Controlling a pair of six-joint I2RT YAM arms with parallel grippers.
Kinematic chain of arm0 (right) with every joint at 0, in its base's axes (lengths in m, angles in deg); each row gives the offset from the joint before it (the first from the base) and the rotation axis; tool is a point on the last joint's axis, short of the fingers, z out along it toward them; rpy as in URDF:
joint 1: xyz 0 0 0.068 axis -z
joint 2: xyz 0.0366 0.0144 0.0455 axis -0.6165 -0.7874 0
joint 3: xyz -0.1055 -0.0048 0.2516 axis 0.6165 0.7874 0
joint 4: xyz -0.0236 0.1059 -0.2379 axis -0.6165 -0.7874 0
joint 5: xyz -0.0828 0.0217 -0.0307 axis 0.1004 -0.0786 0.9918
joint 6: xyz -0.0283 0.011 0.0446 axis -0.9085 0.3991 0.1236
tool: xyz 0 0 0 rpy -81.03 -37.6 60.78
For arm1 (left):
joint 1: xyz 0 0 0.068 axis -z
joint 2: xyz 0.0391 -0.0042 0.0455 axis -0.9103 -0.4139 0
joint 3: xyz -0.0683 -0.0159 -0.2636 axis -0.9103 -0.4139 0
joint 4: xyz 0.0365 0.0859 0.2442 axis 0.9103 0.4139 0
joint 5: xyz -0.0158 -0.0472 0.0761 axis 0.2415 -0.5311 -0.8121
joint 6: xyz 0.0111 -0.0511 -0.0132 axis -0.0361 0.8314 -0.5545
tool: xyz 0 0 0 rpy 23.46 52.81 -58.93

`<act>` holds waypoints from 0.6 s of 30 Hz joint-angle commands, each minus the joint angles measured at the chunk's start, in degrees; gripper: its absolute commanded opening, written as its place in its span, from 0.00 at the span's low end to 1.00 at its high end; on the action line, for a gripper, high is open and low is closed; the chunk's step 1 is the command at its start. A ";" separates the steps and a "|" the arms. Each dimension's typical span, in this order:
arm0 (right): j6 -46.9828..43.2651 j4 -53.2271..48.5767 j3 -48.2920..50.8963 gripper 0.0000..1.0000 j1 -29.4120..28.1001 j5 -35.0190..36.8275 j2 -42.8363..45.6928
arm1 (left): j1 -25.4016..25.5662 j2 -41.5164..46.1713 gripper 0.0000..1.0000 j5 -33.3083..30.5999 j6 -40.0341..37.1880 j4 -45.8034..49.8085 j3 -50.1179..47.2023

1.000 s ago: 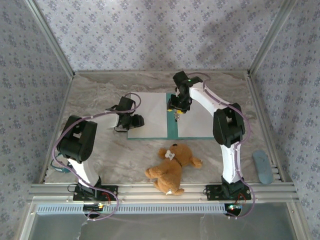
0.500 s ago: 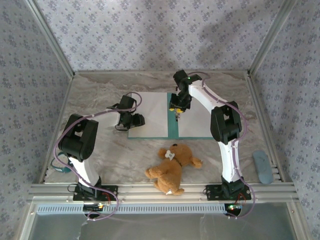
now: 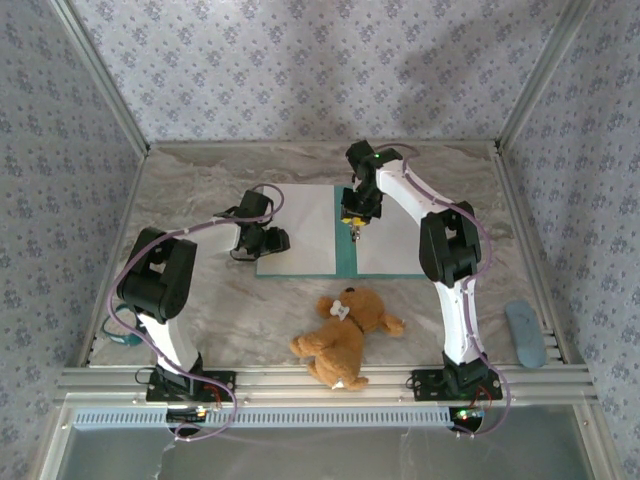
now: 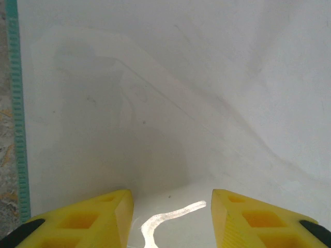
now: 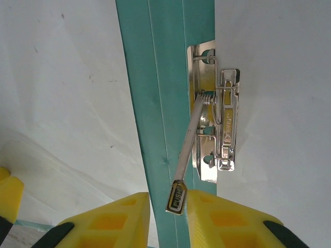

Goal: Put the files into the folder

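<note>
Teal-green thin card folder [image 3: 343, 250] lies open and flat at the middle of the top view, on the grey-veined marble tabletop [image 3: 200, 190]. One plain white paper sheet [image 3: 300, 225] covers its left half and a second white sheet [image 3: 395, 245] its right half, so only the spine strip and a thin lower edge show green. On the spine sits a small shiny metal clip [image 5: 220, 129], its slim lever [image 5: 187, 150] swung out across the green card.

My right gripper [image 5: 168, 199] has its yellow ribbed jaws narrowed to a slim gap, the lever's tip between them; a sliver of space remains on the left, so nothing is clamped.

My left gripper [image 4: 170, 199] rests over the left sheet near its outer edge, jaws partly apart, holding nothing.

Below the folder in the top view lies a brown plush teddy bear [image 3: 345, 335], apart from it; a grey-blue oblong object [image 3: 525, 335] sits at the right edge.
</note>
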 commanded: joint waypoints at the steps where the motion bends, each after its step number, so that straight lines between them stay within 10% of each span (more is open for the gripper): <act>1: -0.33 -2.98 -2.54 0.26 -0.17 1.73 -1.79 | 0.35 -1.96 0.45 0.05 0.70 4.00 0.37; 18: -0.60 -3.74 -2.77 0.21 -0.46 2.28 -2.52 | 0.30 -2.06 0.45 -0.08 0.53 4.51 0.18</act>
